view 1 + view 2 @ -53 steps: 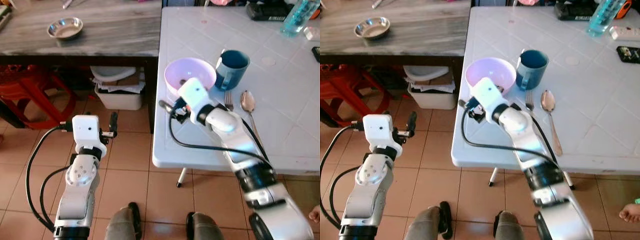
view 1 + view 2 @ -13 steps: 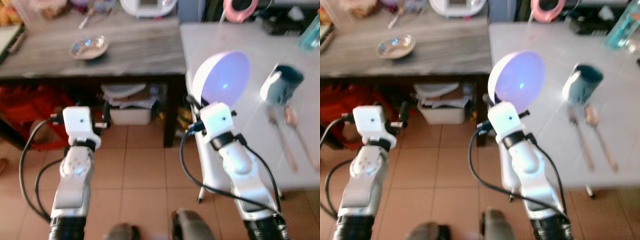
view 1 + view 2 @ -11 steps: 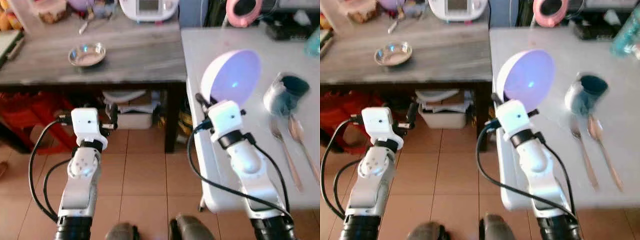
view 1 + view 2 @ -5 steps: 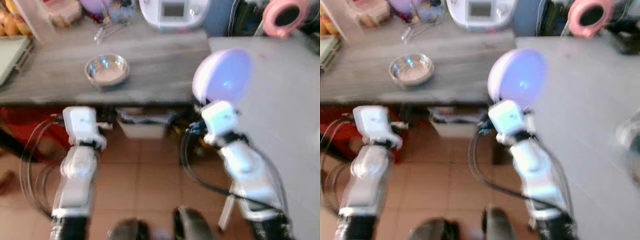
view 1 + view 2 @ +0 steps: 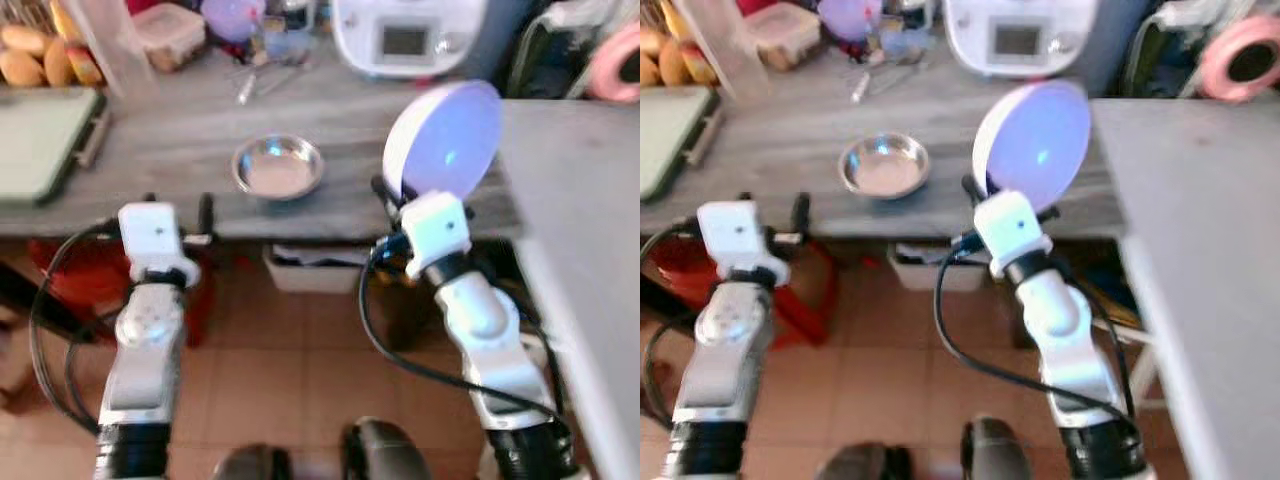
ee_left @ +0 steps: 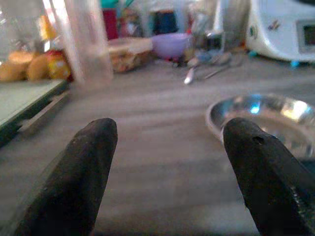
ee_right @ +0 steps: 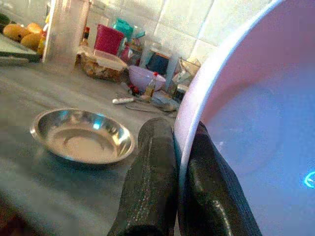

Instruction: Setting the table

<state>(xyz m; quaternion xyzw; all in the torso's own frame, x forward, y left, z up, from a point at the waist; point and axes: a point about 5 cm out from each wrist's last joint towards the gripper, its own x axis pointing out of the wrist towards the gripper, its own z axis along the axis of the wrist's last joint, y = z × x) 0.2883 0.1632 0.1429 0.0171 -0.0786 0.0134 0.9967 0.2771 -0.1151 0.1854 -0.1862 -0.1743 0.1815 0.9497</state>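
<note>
My right gripper (image 5: 388, 198) is shut on the rim of a lilac bowl (image 5: 446, 139), held up on edge above the front of the grey wooden counter (image 5: 150, 160). In the right wrist view two black fingers (image 7: 152, 182) pinch the bowl's rim (image 7: 216, 73). A small steel bowl (image 5: 278, 167) sits on the counter to the left of the lilac bowl, also seen as a steel bowl (image 7: 81, 135). My left gripper (image 6: 167, 162) is open, level with the counter's front edge, left of the steel bowl (image 6: 266, 115).
The white table (image 5: 590, 230) lies to the right. At the counter's back stand a white appliance (image 5: 405, 35), a purple bowl (image 5: 232, 14), food tubs and utensils. A green tray (image 5: 40, 140) lies at the left. A red stool (image 5: 60, 275) and a bin sit underneath.
The camera has swung left: the counter now fills the view and the white table has slid to the right edge. The lilac bowl stays gripped and raised.
</note>
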